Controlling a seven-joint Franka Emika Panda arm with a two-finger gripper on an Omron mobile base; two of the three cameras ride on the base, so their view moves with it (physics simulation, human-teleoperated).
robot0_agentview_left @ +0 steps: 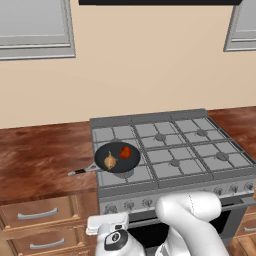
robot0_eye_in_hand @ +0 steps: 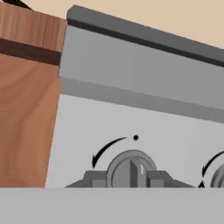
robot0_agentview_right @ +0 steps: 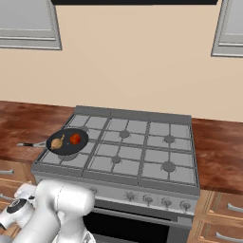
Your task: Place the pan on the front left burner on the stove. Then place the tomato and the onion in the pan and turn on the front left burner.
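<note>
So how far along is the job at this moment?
Done: the pan sits on the front left burner of the stove, with the tomato and the onion inside it. In hand: the pincer is shut on the leftmost knob, seen close in the hand view. Left: turning that knob; no flame shows under the pan.

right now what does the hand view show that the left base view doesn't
Hand view alone: a close look at the leftmost round grey knob with the dark fingers shut on it, and a black curved arrow and dot above it. Left base view alone: the round black frying pan on the front left burner, with the red-orange tomato and tan onion inside. Both: the grey steel stove and the brown wooden cabinet front.
</note>
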